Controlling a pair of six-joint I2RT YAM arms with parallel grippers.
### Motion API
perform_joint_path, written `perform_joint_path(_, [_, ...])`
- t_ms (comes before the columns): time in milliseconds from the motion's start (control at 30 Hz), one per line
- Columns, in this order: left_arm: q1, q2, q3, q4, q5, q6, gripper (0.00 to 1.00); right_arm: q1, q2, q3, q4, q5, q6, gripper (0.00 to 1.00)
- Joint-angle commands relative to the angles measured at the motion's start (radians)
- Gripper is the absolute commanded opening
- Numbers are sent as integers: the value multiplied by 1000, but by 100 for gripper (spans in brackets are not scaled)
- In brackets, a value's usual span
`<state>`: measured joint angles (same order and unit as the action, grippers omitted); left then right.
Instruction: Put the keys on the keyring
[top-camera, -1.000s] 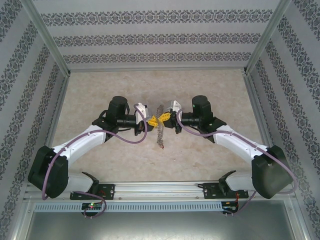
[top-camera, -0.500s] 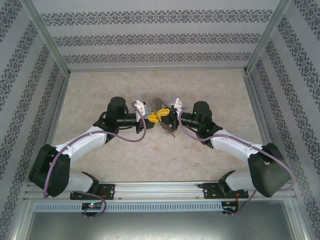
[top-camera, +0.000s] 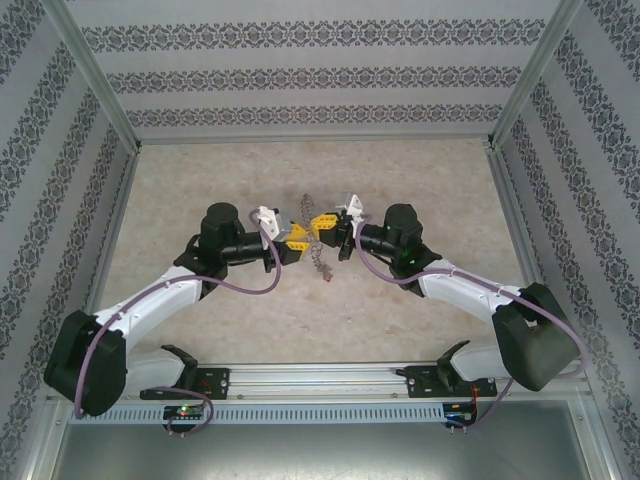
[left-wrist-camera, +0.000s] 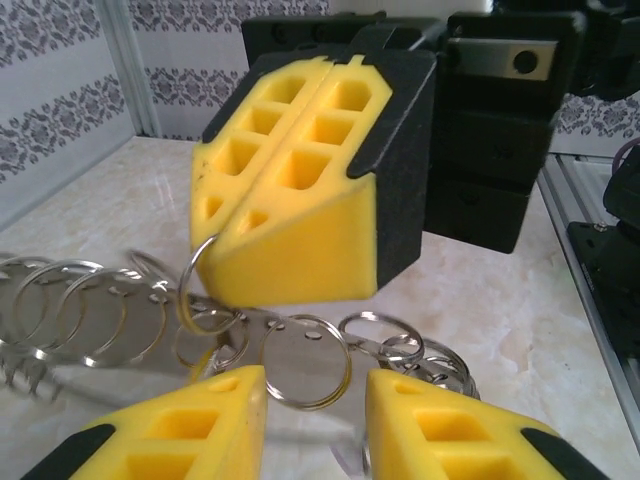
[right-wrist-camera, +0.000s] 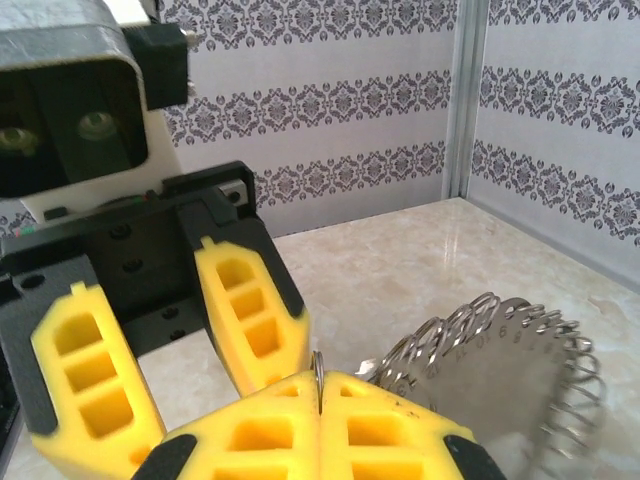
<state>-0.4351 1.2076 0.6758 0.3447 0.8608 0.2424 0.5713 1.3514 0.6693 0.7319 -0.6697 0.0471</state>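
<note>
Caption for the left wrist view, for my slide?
Right gripper pinches a keyring link; open left gripper faces it.

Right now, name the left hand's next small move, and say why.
Probably ease the left hand forward and close on the keyring loop between its open jaws: the right hand is shut on only one link, so the rest looks floppy.

Floppy silver keyring (right-wrist-camera: 500, 380), fringed with small rings, hangs bunched.

The pale marbled table (top-camera: 420, 170) has the keyring (top-camera: 318, 258) hanging above its middle.
</note>
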Motion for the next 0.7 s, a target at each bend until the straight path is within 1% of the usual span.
perform_joint_path(0, [44, -65, -22, -3, 21, -50, 38, -16, -6, 15, 74, -53, 2, 0])
perform_joint_path(67, [66, -81, -19, -4, 22, -75, 39, -20, -5, 17, 67, -71, -3, 0])
perform_joint_path(200, [70, -65, 5, 3, 39, -110, 40, -22, 1, 29, 52, -111, -18, 0])
perform_joint_path(400, [70, -5, 24, 97, 68, -189, 40, -15, 12, 39, 50, -135, -33, 0])
perform_joint_path(667, [51, 16, 36, 106, 112, -195, 38, -4, 22, 49, 36, -148, -61, 0])
